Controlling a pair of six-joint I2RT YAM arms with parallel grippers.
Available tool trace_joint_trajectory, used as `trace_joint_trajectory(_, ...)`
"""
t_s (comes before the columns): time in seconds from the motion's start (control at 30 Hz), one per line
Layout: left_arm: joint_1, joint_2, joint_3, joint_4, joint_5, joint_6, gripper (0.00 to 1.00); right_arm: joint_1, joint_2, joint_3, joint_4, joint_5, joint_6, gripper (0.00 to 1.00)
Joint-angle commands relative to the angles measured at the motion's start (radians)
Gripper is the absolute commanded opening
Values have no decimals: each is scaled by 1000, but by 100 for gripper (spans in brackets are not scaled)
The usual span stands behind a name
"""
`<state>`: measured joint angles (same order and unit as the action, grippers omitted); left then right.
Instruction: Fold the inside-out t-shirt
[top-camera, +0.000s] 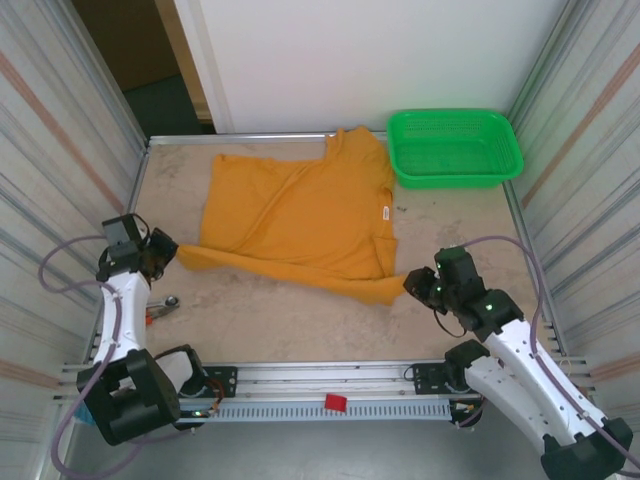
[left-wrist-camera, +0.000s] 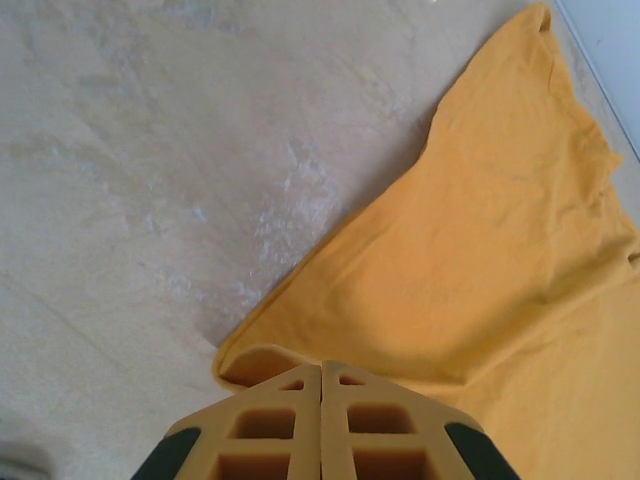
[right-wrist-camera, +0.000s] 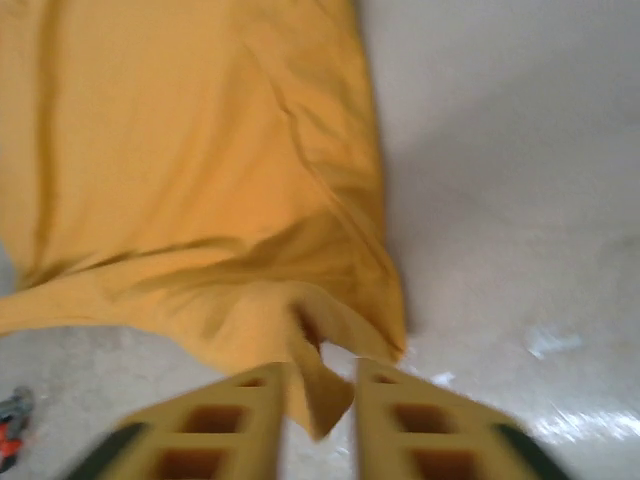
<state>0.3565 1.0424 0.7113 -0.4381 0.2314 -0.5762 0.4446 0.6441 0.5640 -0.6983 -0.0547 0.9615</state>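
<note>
The mustard-orange inside-out t-shirt (top-camera: 300, 215) lies spread across the back half of the table, its small white tag (top-camera: 384, 211) near the right edge. My left gripper (top-camera: 165, 255) sits at the shirt's near-left corner. In the left wrist view its fingers (left-wrist-camera: 321, 365) are pressed together on the folded hem of the t-shirt (left-wrist-camera: 480, 260). My right gripper (top-camera: 410, 285) is at the near-right corner. Its jaws (right-wrist-camera: 320, 375) stand apart, with a loose flap of the t-shirt (right-wrist-camera: 180, 150) hanging between them.
A green plastic basket (top-camera: 452, 148) stands at the back right, touching the shirt's edge. A small metal-and-red tool (top-camera: 160, 308) lies near the left arm. Bare table (top-camera: 280, 320) stretches in front of the shirt. Striped curtains close both sides.
</note>
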Motion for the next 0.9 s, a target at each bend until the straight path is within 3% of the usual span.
trace_joint_trajectory(0.0, 5, -19, -52, 7, 44, -21, 6, -47, 38, 63, -40, 97, -9, 62)
trace_joint_trajectory(0.13, 5, -46, -81, 15, 67, -33, 6, -227, 203, 225, 40, -2, -143, 68)
trace_joint_trajectory(0.2, 4, -57, -87, 13, 74, -38, 7, -266, 319, 308, 108, -35, -185, 68)
trace_joint_trajectory(0.4, 4, -75, -106, 23, 107, -57, 7, -259, 785, 630, 237, -79, -257, 67)
trace_joint_trajectory(0.53, 4, -78, -124, 40, 121, -73, 7, -247, 1068, 879, 226, -56, -268, 70)
trace_joint_trajectory(0.6, 3, -77, -132, 46, 125, -75, 7, -262, 1164, 982, 229, -54, -249, 72)
trace_joint_trajectory(0.73, 2, -72, -151, 55, 116, -69, 7, -260, 1352, 1209, 220, -187, -222, 68)
trace_joint_trajectory(0.87, 2, -60, -175, 89, 127, -86, 7, -181, 1546, 1489, 100, -142, -263, 69)
